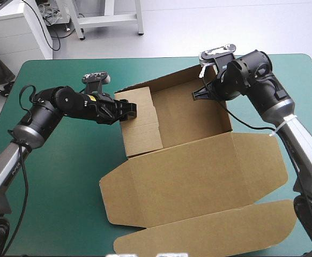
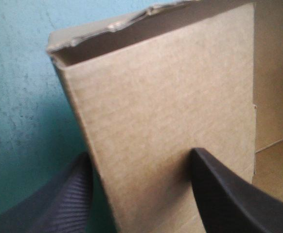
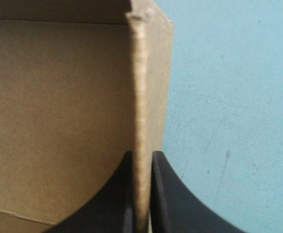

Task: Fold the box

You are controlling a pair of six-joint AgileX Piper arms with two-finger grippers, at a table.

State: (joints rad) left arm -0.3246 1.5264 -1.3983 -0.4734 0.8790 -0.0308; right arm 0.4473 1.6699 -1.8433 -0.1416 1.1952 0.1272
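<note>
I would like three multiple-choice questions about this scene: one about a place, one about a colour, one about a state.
1. The flat lid of the box lies toward which table edge? A near B far C left
2. The table cover is: A red B teal-green C white
3. The right gripper is: A wide open B shut on the box's wall C off the table
Answers: 1 A, it spreads nearest the robot; 2 B, visible around the box; 3 B, its fingers pinch the wall.
</note>
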